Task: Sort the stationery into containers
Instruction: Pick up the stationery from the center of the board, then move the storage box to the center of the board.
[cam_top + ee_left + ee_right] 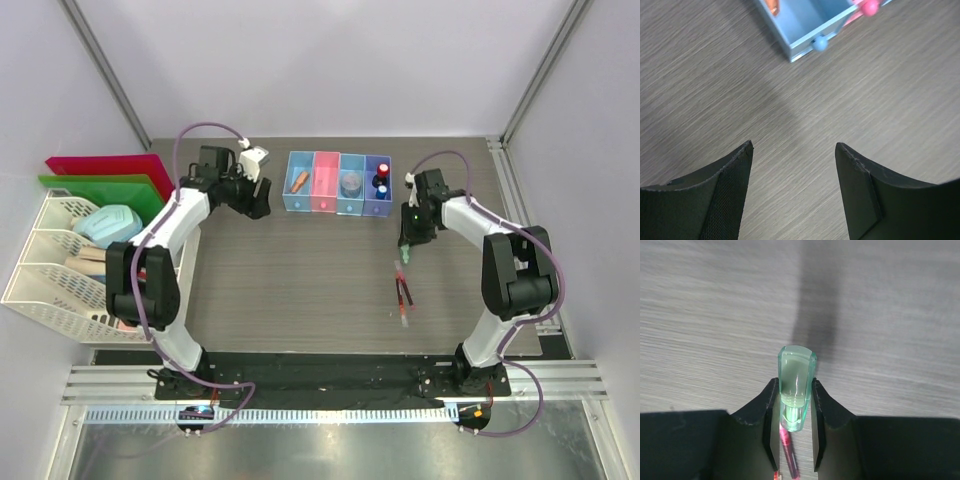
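Note:
The four joined boxes (337, 183) stand at the back middle. The left light blue box holds the orange marker (300, 180). The purple box holds the red-capped and blue-capped bottles (382, 178). My right gripper (405, 243) is shut on the clear green eraser (796, 380), held between its fingers (821, 405) above the table, right of the boxes. Thin red-and-black pens (402, 292) lie on the table below it, and one pen (788, 455) shows under the eraser. My left gripper (794, 146) is open and empty, just left of the boxes (805, 25).
White wire-mesh trays (40, 290) with pale blue objects (108, 225) stand at the left edge. Red (100, 163) and green (100, 186) flat folders stand behind them. The second light blue box holds a round greyish item (352, 183).

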Tool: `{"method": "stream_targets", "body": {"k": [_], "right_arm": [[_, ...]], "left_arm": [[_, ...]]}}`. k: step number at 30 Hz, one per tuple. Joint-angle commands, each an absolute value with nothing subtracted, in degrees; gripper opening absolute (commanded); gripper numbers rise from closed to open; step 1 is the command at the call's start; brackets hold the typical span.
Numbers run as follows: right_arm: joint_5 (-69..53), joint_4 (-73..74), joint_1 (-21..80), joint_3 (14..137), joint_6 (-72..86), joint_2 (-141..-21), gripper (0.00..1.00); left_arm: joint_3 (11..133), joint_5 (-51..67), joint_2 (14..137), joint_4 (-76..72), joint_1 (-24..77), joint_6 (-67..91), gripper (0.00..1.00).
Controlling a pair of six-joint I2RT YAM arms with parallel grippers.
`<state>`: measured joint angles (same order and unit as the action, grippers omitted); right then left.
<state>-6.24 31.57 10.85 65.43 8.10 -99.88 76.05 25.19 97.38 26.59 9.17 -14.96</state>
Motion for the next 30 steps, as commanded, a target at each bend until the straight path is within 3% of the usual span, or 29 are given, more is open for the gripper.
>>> {"method": "stream_targets", "body": {"k": [1,14,30], "right_arm": [[-6.5,31.64,11.69,71.45,7.03,-98.0,0.01],[-9.58,31.73,17.31,89.98,5.1,-103.44,0.01],[-14.76,31.64,23.82,114.16,3.6,-116.54,0.01]], "left_arm": [[79.62,19.52,101.59,23.12,8.61,-13.28,0.67],[101.58,7.83,120.49,21.01,8.61,-8.35,0.66],[110.21,7.21,131.31,22.23,15.73,-14.32,0.66]]}}
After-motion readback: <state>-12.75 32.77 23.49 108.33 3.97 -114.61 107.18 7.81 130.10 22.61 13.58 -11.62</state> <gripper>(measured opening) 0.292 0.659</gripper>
